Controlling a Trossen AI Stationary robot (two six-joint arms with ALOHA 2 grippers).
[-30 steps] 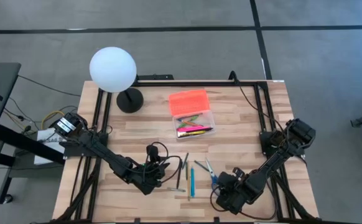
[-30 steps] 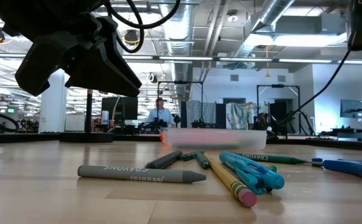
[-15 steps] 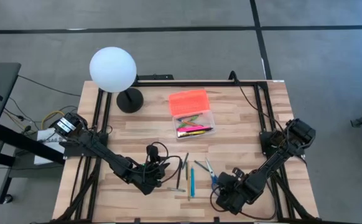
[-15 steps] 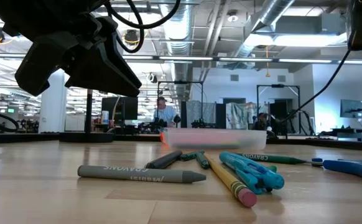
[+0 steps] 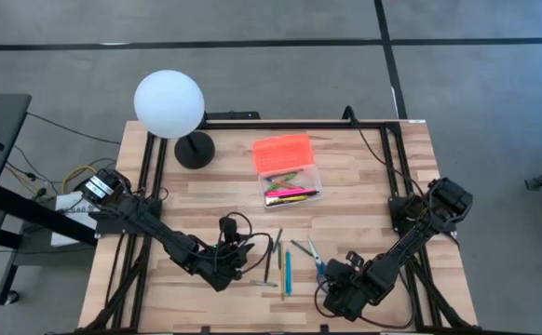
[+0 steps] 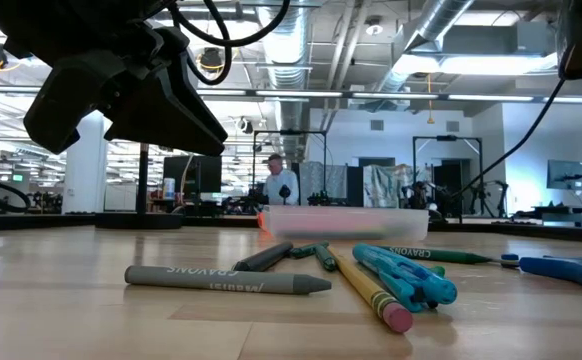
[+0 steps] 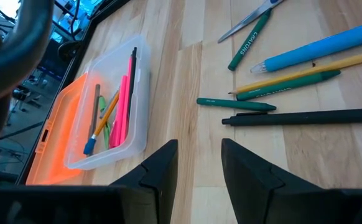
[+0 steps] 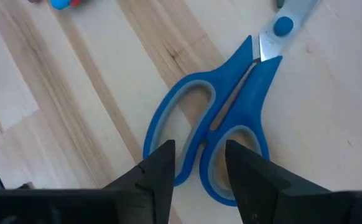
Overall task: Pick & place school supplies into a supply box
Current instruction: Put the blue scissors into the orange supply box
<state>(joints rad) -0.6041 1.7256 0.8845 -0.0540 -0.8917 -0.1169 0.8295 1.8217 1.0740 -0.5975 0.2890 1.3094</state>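
Loose pens, pencils and crayons (image 5: 280,261) lie flat on the wooden table between my two grippers. The clear supply box (image 5: 291,186) stands farther back with a few pens inside, its orange lid (image 5: 282,151) lying open behind it. My left gripper (image 7: 199,163) is open and empty, low over the table left of the pens, facing the box (image 7: 109,106) and a black pen (image 7: 305,117). My right gripper (image 8: 199,163) is open just above the handles of the blue scissors (image 8: 218,137), which lie flat on the table (image 5: 316,258).
A white globe lamp (image 5: 169,104) on a black base (image 5: 195,149) stands at the far left of the table. In the low view a grey crayon (image 6: 221,279) and a yellow pencil (image 6: 371,292) lie nearest the near edge. Bare wood shows between the box and the pens.
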